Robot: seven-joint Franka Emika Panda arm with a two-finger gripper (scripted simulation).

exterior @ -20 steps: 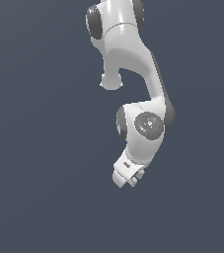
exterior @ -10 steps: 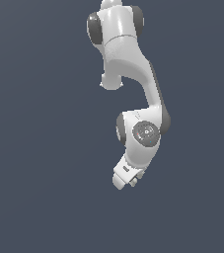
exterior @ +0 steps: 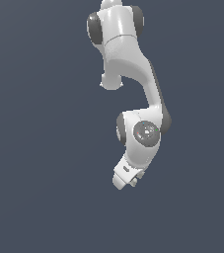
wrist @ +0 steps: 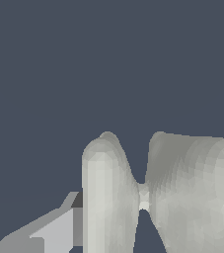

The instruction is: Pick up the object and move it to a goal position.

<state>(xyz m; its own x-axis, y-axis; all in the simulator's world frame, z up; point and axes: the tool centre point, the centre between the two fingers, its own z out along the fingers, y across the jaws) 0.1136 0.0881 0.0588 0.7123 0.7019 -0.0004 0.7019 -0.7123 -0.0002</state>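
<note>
Filling most of the lower wrist view is the object point(wrist: 158, 192), an off-white matte spool shape with two flared end plates pinched to a narrow waist. A grey finger point(wrist: 54, 232) shows beside one plate, touching or just at its edge; the other finger is out of frame. The spool sits right in front of the camera between the jaws, so the gripper point(exterior: 133, 182) appears clenched on it, though only one contact is visible.

From the exterior view none of this can be seen: the white arm point(exterior: 128, 84) hangs folded against a plain dark backdrop, the wrist joint point(exterior: 144, 133) bent so the hand points down and toward the exterior view's left, and the object is hidden by the hand or too small to make out. No surface or goal marker shows in either view.

Compared with a second ago, the arm and the hand have barely moved.
</note>
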